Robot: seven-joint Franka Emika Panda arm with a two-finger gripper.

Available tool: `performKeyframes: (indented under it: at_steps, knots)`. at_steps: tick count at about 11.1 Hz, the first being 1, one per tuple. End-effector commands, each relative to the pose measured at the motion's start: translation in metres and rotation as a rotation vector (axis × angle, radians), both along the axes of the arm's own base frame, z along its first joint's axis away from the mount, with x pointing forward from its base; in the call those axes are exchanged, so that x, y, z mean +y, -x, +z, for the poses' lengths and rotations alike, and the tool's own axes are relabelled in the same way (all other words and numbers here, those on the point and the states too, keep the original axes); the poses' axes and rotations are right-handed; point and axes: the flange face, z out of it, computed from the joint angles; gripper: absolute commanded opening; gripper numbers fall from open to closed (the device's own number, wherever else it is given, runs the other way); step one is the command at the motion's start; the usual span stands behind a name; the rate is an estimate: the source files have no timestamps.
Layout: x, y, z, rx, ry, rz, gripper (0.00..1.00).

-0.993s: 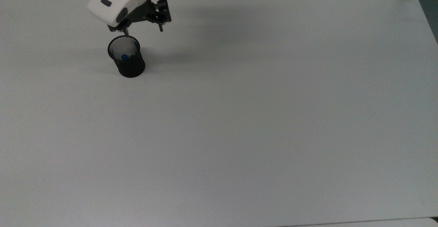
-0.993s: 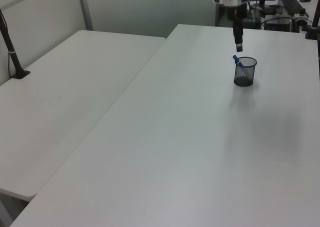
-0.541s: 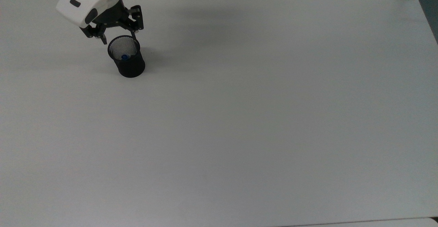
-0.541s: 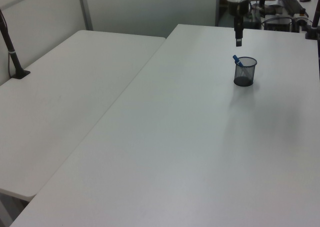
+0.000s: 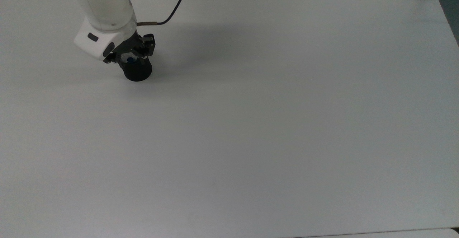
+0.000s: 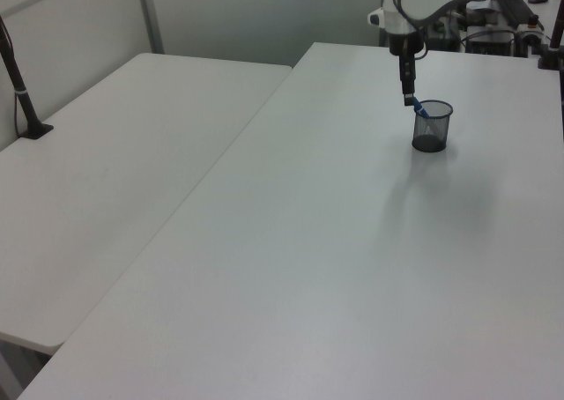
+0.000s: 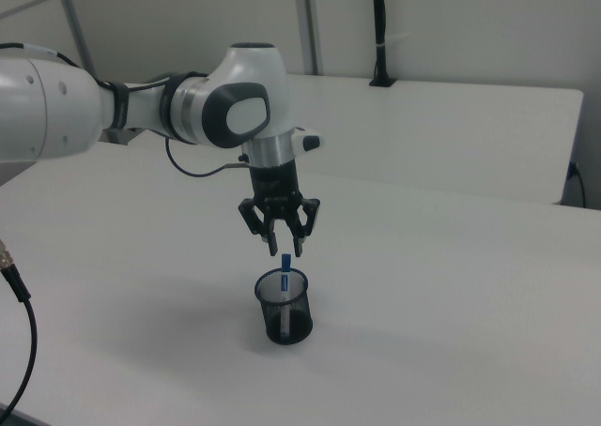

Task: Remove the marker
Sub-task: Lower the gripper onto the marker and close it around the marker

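Tool (image 7: 279, 243) hung spread open right over the marker (image 7: 285, 261) in the cup (image 7: 284, 309), so next it probably needed to drop and pinch that blue tip.

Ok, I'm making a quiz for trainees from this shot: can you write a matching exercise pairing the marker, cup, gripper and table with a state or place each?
Things:
1. marker
2. cup
3. gripper
4. table

States or places:
A. white, bears the cup
B. open, just above the cup
C. black mesh, standing upright
D. inside the cup, blue end up

Pairs: 1-D, 2-C, 3-B, 4-A
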Motion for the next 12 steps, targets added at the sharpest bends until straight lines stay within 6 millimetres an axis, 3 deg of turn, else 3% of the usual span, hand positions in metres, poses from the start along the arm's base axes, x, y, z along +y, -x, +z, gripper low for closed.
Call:
performKeyframes:
  at_steps: [1, 6, 10, 11, 12]
  knots:
    - [0.001, -0.001, 0.004, -0.006, 0.014, 0.027, 0.27]
    - [0.001, 0.006, 0.004, 0.038, 0.026, 0.047, 0.2]
    - [-0.002, 0.007, 0.004, 0.049, 0.039, 0.066, 0.72]
    - [-0.003, 0.008, 0.005, 0.053, 0.038, 0.065, 0.72]
    - [-0.004, 0.009, 0.005, 0.064, 0.041, 0.065, 0.65]
